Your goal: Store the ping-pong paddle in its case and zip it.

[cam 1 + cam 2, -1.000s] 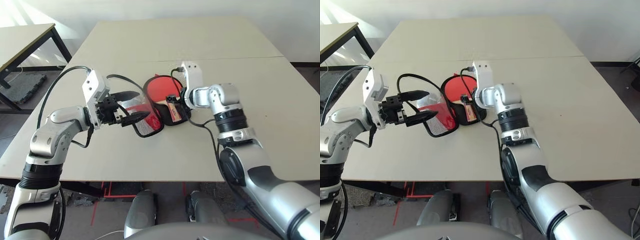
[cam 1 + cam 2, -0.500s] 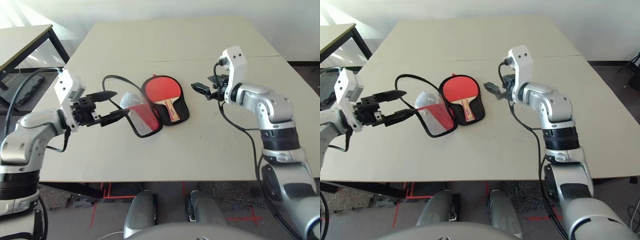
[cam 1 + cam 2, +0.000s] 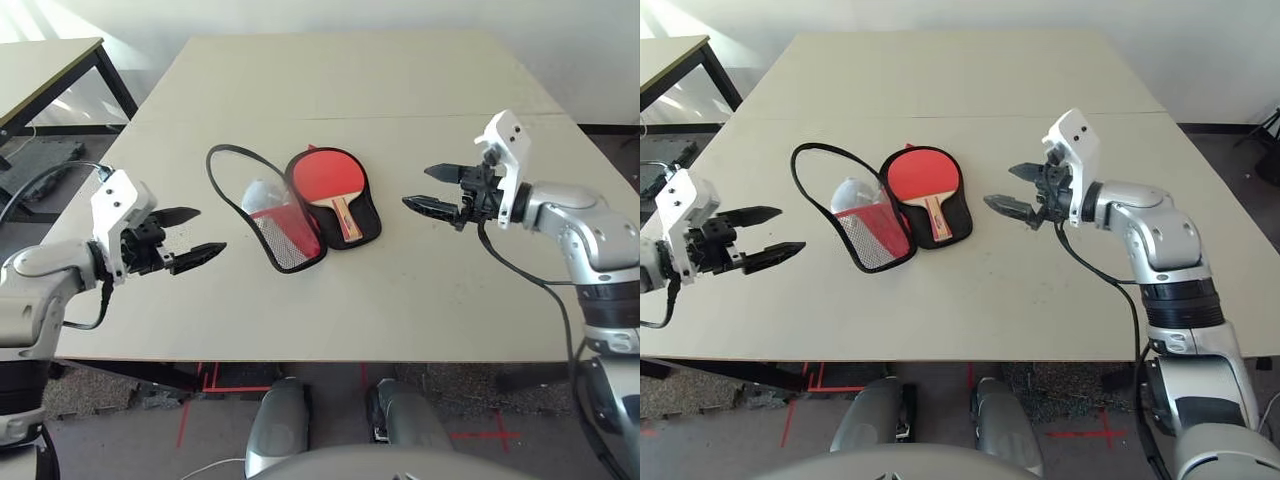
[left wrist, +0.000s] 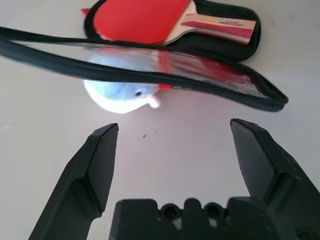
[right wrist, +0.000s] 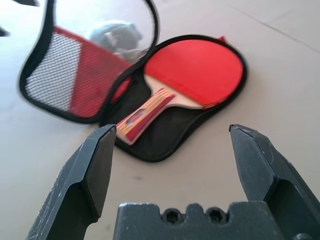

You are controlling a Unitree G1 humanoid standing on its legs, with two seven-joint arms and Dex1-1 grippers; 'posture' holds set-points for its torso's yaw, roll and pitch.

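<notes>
I see the red fabric paddle-shaped case (image 3: 300, 205) lying unzipped and spread open near the middle of the pale beige counter (image 3: 400, 300). The round red-faced ping-pong paddle with the short wooden handle (image 3: 328, 182) lies flat on the black lining of the case's right half, handle pointing toward me. The left half of the case, with the black mesh pocket (image 3: 283, 240), stands tilted up off the counter, its black zipper edge looping out to the left. A small pale grey pouch (image 4: 120, 95) sits on the counter just under that raised flap.

My left pincer (image 3: 190, 235) hovers off the counter to the left of the case, well apart from it, fingers spread wide and holding nothing; in the left wrist view the raised flap and pouch lie straight ahead between the fingers (image 4: 95, 170). My right pincer (image 3: 432, 190) hovers to the right of the case, near but not touching, also spread wide and empty, pointing left toward the paddle; in the right wrist view the paddle and open case sit framed between its fingers (image 5: 92, 170).
</notes>
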